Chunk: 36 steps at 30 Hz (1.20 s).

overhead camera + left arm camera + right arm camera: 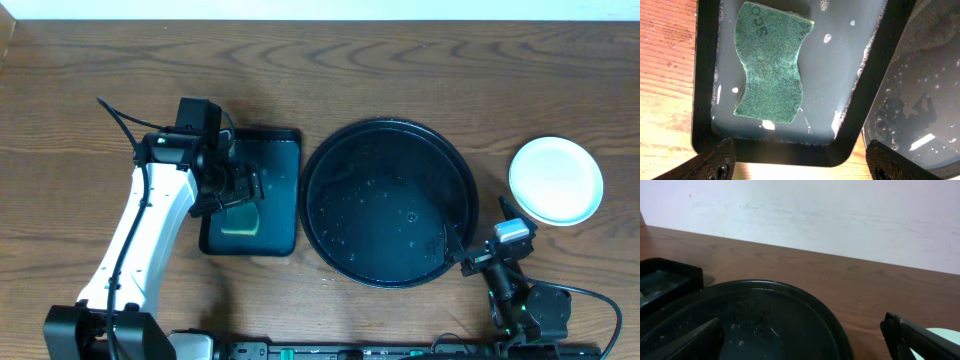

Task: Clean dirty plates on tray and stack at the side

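plates lying flat, facing up, on bare wood at right of frame, just beside round tray. left gripper hovering wide open over sponge, its long axis running top to bottom. right gripper gaping wide at tray's lower right rim.

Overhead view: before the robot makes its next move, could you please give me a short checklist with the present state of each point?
1. Large round black tray free of plates: ok, only water drops on it.
2. Pale round plates placed on the brown wooden tabletop to the right of the tray: ok.
3. Number of plates in that stack: cannot tell.
4. Green sponge lying in the rectangular dark tray, not held: ok.
5. Left gripper open and empty above the sponge: ok.
6. Right gripper open and empty at the round tray's edge: ok.
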Each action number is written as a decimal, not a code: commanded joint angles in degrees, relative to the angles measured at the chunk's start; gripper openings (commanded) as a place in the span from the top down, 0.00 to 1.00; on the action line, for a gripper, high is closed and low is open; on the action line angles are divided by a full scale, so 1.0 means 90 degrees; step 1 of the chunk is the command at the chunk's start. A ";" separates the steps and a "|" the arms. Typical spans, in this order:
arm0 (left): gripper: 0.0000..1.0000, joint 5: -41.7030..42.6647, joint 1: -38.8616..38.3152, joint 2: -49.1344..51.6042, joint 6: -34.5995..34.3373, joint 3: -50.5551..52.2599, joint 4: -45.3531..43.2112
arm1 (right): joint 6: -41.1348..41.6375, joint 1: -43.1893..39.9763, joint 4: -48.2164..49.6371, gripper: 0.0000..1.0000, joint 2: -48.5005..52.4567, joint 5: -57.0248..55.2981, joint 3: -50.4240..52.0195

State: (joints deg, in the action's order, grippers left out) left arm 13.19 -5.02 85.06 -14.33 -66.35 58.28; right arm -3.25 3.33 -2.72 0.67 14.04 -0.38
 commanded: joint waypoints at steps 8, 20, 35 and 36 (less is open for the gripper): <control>0.16 -0.0595 -0.0321 -0.1693 0.0253 0.0406 -0.0369 | -0.0075 -0.0044 -0.0032 0.01 -0.0044 -0.0056 0.0007; 0.16 -0.0763 -0.0119 -0.6086 0.0760 0.3186 -0.3912 | -0.0075 -0.0044 -0.0032 0.01 -0.0044 -0.0058 0.0007; 0.16 -0.1263 0.0367 -0.9442 0.0682 0.5870 -0.5263 | -0.0075 -0.0044 -0.0032 0.01 -0.0044 -0.0056 0.0007; 0.16 -0.1263 0.0372 -0.9428 0.0682 0.5996 -0.5440 | -0.0075 -0.0044 -0.0032 0.01 -0.0044 -0.0058 0.0007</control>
State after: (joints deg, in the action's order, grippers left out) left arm 3.84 -1.98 1.02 -8.73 -15.22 11.97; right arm -3.42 3.33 -2.76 0.67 13.56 -0.38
